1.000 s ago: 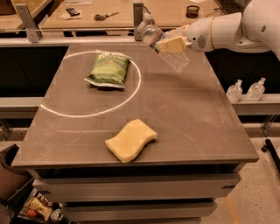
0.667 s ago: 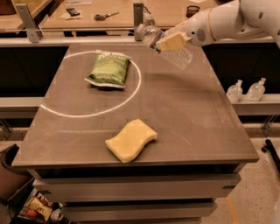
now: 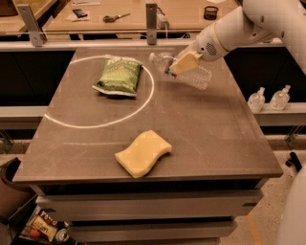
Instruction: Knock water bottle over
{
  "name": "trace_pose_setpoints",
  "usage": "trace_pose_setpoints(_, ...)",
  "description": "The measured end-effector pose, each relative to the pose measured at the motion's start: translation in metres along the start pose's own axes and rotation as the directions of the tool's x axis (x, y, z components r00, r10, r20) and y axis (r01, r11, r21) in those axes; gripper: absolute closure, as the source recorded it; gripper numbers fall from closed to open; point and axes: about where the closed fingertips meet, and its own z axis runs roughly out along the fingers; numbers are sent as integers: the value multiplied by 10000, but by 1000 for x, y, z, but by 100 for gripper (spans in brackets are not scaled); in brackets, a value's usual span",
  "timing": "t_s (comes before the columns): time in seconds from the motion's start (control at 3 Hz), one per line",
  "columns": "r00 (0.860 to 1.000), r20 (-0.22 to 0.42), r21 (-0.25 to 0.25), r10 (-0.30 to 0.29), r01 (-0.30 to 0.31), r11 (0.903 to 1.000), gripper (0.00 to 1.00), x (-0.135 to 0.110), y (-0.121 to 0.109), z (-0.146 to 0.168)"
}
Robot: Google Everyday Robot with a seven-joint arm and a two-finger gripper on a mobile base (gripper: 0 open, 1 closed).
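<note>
Water bottle (image 3: pixel 197 76) lower now, tilted over table (image 3: pixel 215 143), clamped in pincer (image 3: pixel 183 62).

Gripper (image 3: pixel 184 62) above far part of table (image 3: pixel 215 134), covering middle of water bottle (image 3: pixel 200 77) (label hidden behind it). Arm (image 3: pixel 248 24) up-right of gripper cut off at right edge. Dark object (image 3: pixel 210 12) beyond gripper too small to identify.

The one camera looked down steeply from above the near edge of the table (image 3: pixel 215 139), facing across it toward the far workbench (image 3: pixel 181 14); the gripper (image 3: pixel 184 63) sat upper right of centre, against the water bottle (image 3: pixel 197 77)
</note>
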Motion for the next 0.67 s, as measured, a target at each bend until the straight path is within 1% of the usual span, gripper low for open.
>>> trace_pose_setpoints(0.33,9949,-1007,-125,53,-66,9999,100,23,8,14)
trace_pose_setpoints(0.67,9839,-1787,-283,-68,18,9996,100,37,16,28)
